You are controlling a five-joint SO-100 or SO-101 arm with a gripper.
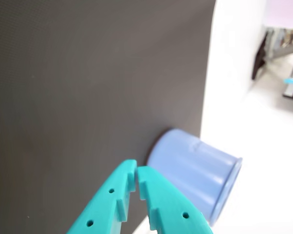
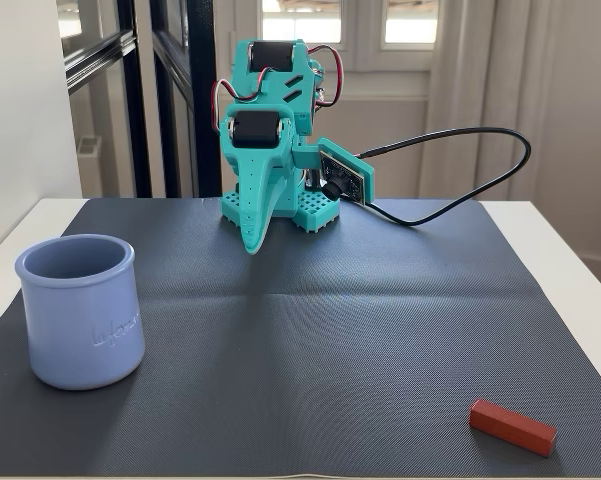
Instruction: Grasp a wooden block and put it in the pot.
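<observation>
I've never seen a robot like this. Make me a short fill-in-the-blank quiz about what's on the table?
1. The pot is colored ____.
2. In the fixed view, the block lies near the mat's front ____ corner.
3. The block is ____ the pot.
4. The gripper's fingers are ____.

Missing words: blue; right; outside; closed

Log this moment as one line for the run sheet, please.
arm: folded at base | gripper: shut, empty | wooden block: on mat, front right in fixed view, untouched | pot: upright, front left, block not inside
</observation>
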